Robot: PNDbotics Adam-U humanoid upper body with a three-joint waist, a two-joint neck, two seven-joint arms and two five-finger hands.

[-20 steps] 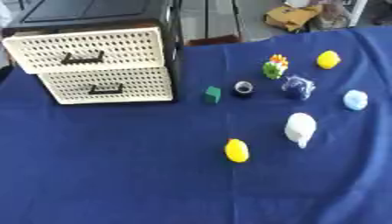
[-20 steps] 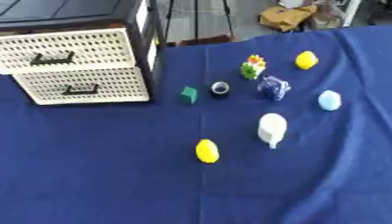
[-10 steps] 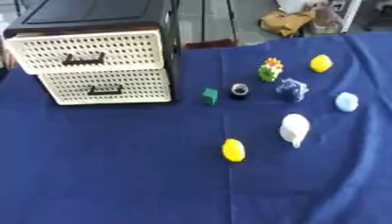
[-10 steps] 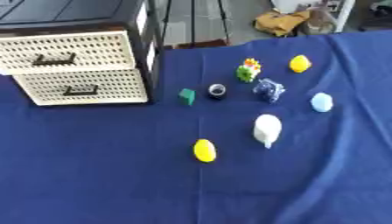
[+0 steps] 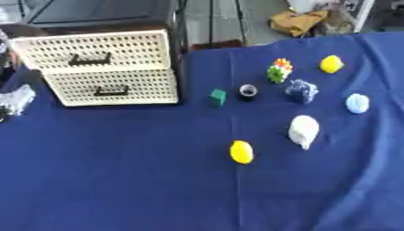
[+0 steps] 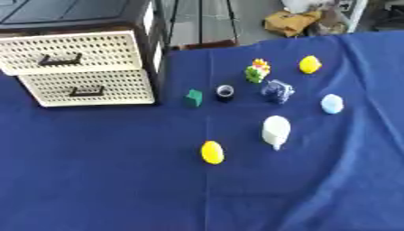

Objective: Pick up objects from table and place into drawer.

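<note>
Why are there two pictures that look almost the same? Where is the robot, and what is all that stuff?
Both pictures come from the two eyes of a camera in the robot's head, looking down, so they nearly match. On the blue cloth table stands a cream plastic two-drawer box with holes, the upper drawer slightly open. Beside it lie small toys: a near yellow egg shape, a far yellow one, a white lump, a pale blue lump, a green cube and a black ring. The black and silver shape at the left edge may be the robot's left hand.
</note>
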